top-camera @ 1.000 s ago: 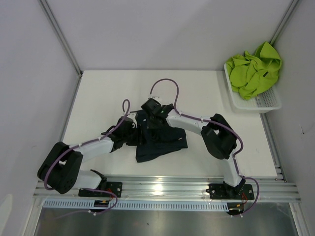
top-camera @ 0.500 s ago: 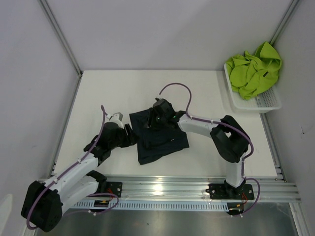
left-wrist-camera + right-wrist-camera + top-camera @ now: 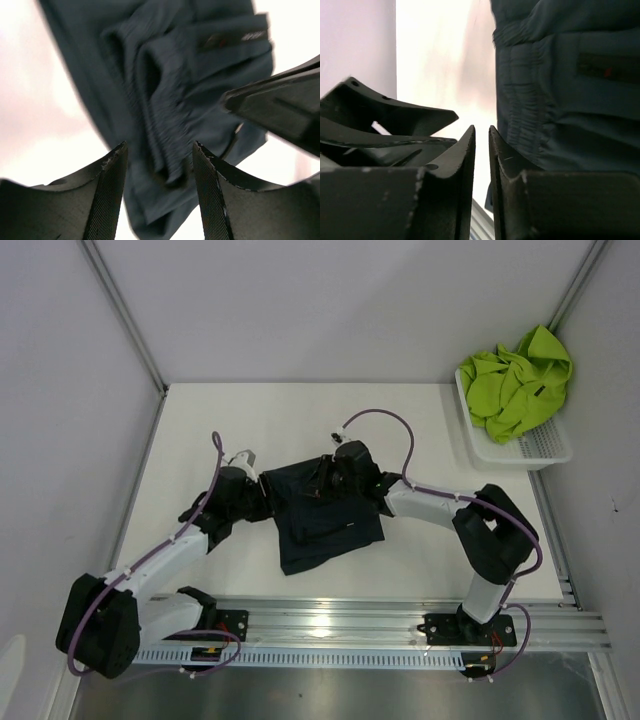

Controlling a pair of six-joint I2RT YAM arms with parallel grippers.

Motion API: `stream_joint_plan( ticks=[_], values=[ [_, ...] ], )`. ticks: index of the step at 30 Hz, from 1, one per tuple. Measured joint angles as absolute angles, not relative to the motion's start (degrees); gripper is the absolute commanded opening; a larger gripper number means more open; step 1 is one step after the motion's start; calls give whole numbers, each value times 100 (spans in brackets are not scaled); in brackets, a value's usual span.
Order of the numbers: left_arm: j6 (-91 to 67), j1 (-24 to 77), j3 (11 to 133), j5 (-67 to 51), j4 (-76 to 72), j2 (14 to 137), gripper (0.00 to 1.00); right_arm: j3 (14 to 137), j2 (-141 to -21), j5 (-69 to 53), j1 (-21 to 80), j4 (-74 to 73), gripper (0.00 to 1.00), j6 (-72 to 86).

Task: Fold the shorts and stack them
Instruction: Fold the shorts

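1. Dark shorts (image 3: 330, 522) lie rumpled in the middle of the table (image 3: 220, 430). They look partly folded, not yet flat or square. Green shorts (image 3: 515, 385) are heaped in the white basket (image 3: 535, 452) at the far right corner, well apart
2. Left fingers (image 3: 112, 195): held wide, nothing between them. The dark cloth lies just ahead, with a gathered ridge of it running toward the gap
3. Right fingers (image 3: 462, 165): narrow, almost together, only a slit of light between. No cloth seen in the slit. The elastic waistband (image 3: 525, 100) is just beside them
4. Key relation: the top view puts the dark shorts between the two arms. Left fingers are at the cloth's left edge, right fingers at its far edge, each touching or just beside it. The bundle is near square, with a loose corner trailing to the near left. Neither arm is clearly nearer. The green pair sits on the right arm's side
5. Judgement: the next fold needs an edge pinched. The left fingers are set for that; the right would have to open first
6. Writing: dark tag (image 3: 232, 37) carries small pale lettering, too blurred to read. Dark patch (image 3: 607, 65) has a reddish mark, also unreadable
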State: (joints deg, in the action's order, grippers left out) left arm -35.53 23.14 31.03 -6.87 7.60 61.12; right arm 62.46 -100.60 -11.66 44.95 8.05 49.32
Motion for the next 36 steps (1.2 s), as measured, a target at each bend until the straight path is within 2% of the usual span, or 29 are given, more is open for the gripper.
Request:
stream_joint_plan(
  ticks=[6, 15, 18, 21, 22, 23, 26, 30, 36],
  values=[
    [-3542, 2309, 3516, -779, 386, 6646, 59, 6191, -10237, -1151, 4381, 1068, 15, 4936],
    [-3540, 2309, 3699, -768, 307, 6879, 61, 6316, -11598, -1302, 4674, 1791, 18, 5229],
    [-3538, 2309, 3699, -760, 309, 6875, 62, 6552, -11736, -1339, 4836, 1929, 23, 5234],
    [-3494, 2307, 3710, -701, 392, 6814, 63, 6571, -11730, -1402, 4934, 1938, 34, 5199],
    [-3485, 2307, 3717, -668, 423, 6768, 63, 6569, -11701, -1406, 4954, 1903, 43, 5170],
    [-3459, 2307, 3721, -637, 460, 6700, 64, 6560, -11629, -1400, 4960, 1824, 48, 5127],
    [-3444, 2294, 3741, -541, 561, 6412, 64, 6504, -11194, -1310, 4875, 1420, 54, 4862],
    [-3441, 2294, 3741, -464, 718, 6012, 65, 6593, -10379, -1122, 4534, 751, 68, 4348],
    [-3448, 2294, 3524, -541, 672, 5638, 68, 7620, -10189, -980, 3758, -399, 76, 3544]
  ],
)
